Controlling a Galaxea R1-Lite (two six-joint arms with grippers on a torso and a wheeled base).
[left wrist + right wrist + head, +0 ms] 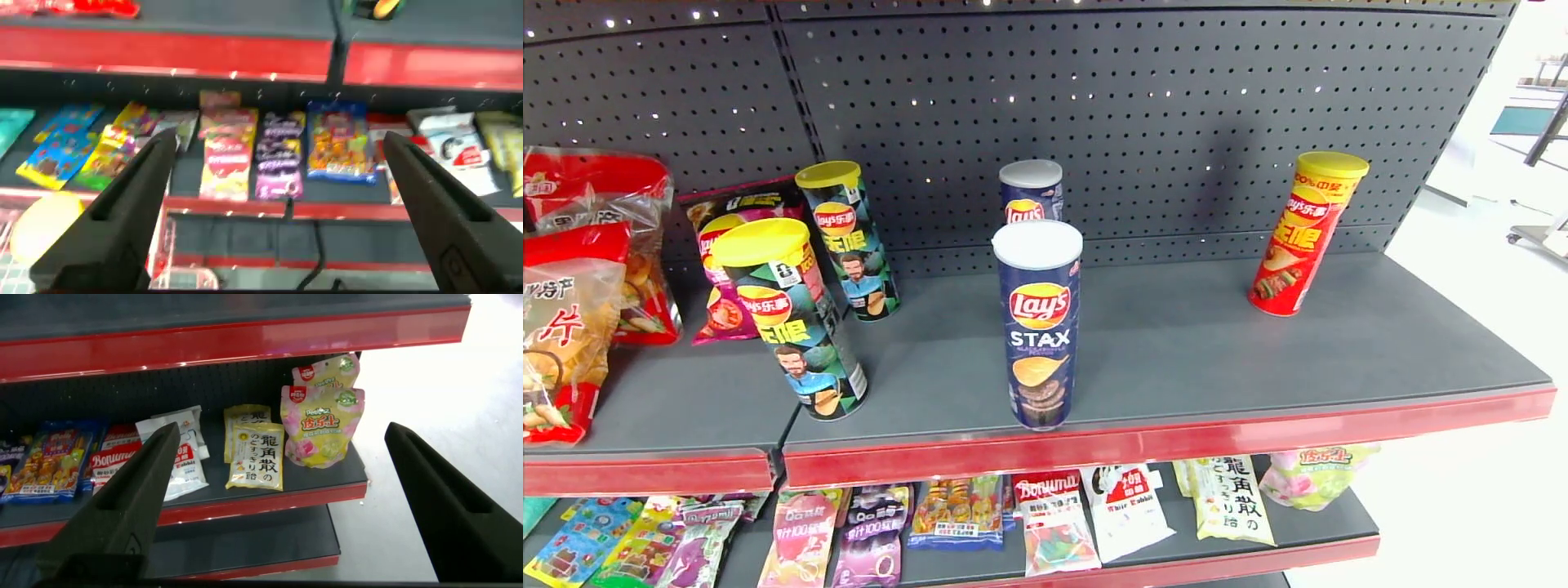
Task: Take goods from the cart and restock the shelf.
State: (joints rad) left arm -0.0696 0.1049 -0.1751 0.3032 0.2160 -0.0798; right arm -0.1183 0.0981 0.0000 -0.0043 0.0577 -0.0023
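Grey upper shelf [1217, 343] with a red front lip was seen across the middle of the head view.

Five chip cans were stood upright on it. A navy can with a white lid [1039, 327] was placed at centre near the front edge, and a second navy can [1031, 192] right behind it at the back panel. A red can with a yellow lid [1303, 237] was set alone at right, well apart. Two dark cans with yellow lids [788, 322] were grouped at left, one behind the other. Labels were noted as a round red-yellow logo plus chip pictures.

Snack bags [572, 286] were stacked at far left. On the lower shelf [1323, 531], flat candy packets [1045, 523] were laid in a row.

Left gripper [278, 216] was found spread wide with nothing between the fingers, facing the lower shelf. Right gripper [282, 506] was likewise spread and empty, with pink-green pouches [323, 416] seen beyond it.
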